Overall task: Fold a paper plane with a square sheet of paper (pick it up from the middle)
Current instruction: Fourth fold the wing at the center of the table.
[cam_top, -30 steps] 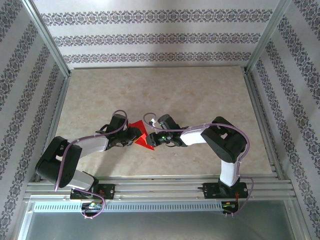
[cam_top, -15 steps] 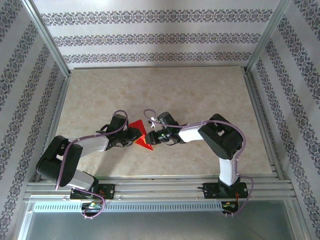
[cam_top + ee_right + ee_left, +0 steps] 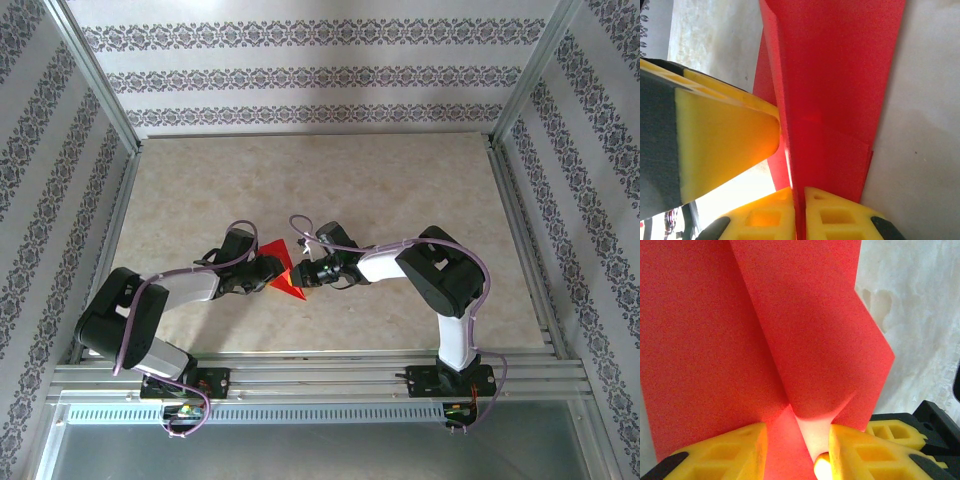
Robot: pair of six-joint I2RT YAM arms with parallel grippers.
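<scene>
Paper (image 3: 281, 271) sits pinched in the right gripper (image 3: 799, 194). Left gripper (image 3: 797, 431), half open, straddles its fold; squeeze squarely.

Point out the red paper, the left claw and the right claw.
red paper (image 3: 276, 256): top view, on its upper panel between the two arms.
left claw (image 3: 797, 432): left wrist view, midway between its yellow fingertips.
right claw (image 3: 799, 194): right wrist view, midway between its fingertips, which pinch the paper's edge.
</scene>
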